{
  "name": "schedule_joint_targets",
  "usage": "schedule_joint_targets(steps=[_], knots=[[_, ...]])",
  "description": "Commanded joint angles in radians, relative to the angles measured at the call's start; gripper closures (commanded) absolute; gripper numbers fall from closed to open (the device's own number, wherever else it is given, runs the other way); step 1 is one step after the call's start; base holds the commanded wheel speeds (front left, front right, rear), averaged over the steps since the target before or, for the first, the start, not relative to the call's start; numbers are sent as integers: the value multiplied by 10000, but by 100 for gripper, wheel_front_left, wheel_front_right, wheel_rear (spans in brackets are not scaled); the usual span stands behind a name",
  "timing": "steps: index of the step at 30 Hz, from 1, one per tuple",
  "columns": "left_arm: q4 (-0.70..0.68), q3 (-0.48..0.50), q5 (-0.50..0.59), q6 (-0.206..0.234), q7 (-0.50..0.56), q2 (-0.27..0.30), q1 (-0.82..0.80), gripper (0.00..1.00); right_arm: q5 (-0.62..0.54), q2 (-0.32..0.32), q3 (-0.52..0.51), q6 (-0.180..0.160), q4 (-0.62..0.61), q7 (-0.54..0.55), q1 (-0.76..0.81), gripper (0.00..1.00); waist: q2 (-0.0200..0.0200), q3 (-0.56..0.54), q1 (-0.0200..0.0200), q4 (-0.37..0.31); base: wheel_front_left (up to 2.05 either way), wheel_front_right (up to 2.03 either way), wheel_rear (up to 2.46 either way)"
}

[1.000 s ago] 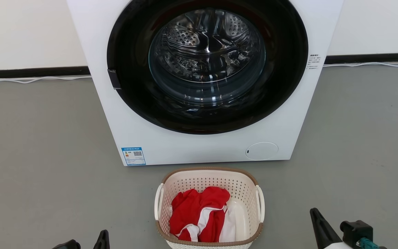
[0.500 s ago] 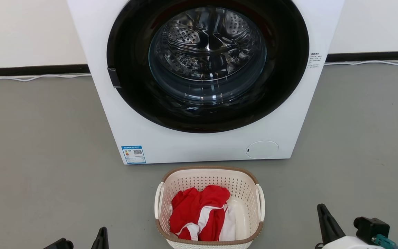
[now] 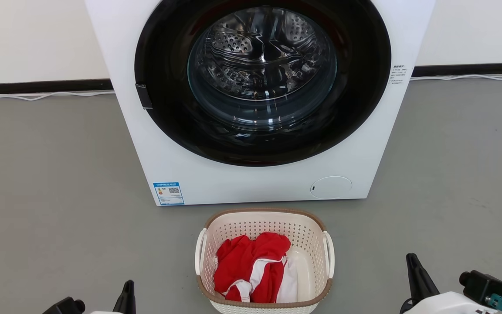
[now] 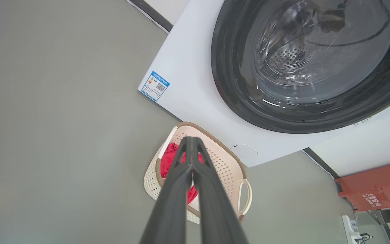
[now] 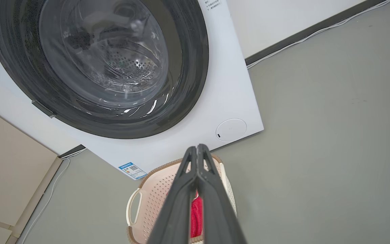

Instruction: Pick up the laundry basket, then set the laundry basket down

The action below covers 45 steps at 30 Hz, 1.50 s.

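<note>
Basket (image 3: 263,227) at six o'clock of washer (image 3: 242,185), handles (image 3: 330,255) at three and nine, suits a two-sided lift; left claw (image 4: 192,144), right claw (image 5: 197,150) clenched, empty.

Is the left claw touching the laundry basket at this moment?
Apart. The head view shows a stretch of bare grey floor between the left claw and the laundry basket.

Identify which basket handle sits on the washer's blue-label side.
The left handle of the laundry basket: the blue label sits on its side of the washer; the right handle faces the round cap.
</note>
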Motion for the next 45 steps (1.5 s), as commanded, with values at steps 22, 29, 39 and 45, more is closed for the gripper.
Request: schedule_joint_targets(steps=[22, 29, 39, 45], knots=[[-712, 607, -2176, -467, 681, -72, -751, 100, 3165, -48, -115, 10, -816, 667, -551, 100, 0, 83, -1, 18, 0, 0, 0], [-844, 746, -2815, -580, 888, -108, -814, 100, 4100, -49, -159, 11, -970, 868, -582, 100, 0, 109, -1, 24, 0, 0, 0], [-1013, 924, -3637, -724, 1153, -154, -894, 100, 5303, -51, -216, 12, -1167, 1127, -621, 100, 0, 142, -1, 31, 0, 0, 0], [-1126, 1042, -4182, -820, 1329, -184, -948, 100, 6100, -53, -254, 13, -1299, 1298, -647, 100, 0, 164, -1, 36, 0, 0, 0]])
